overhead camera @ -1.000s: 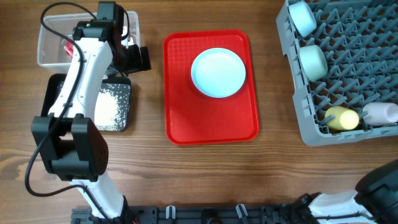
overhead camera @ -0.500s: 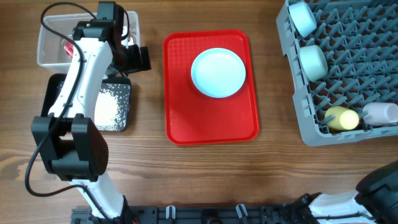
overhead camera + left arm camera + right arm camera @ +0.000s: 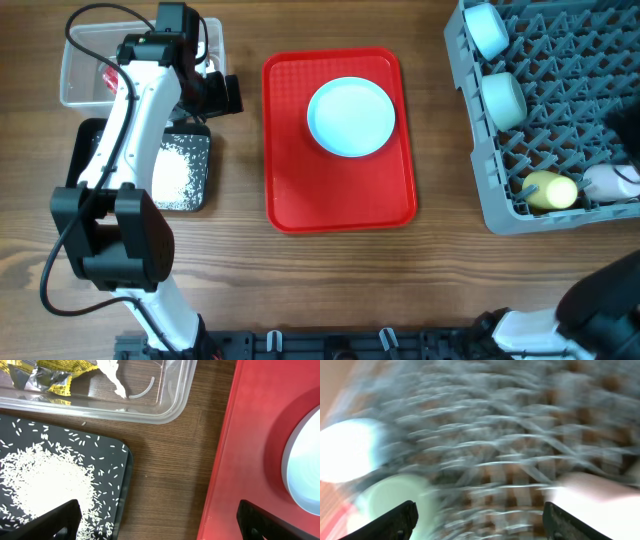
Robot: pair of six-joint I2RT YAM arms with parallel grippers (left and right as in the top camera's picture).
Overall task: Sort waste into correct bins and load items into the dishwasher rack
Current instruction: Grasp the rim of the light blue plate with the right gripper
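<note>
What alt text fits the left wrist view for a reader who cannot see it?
The open left gripper hangs over the table between a black tray of rice grains at left and a red tray holding a pale blue plate at right. A clear tub at top holds a yellow wrapper and white tissue.

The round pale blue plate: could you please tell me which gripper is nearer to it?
Left. The left gripper hangs just off the red tray's left edge, near the round pale blue plate; the right gripper is farther away, over the grey plastic dishwasher rack.

Brown wood-grain table (image 3: 450, 290) shows between the trays.
</note>
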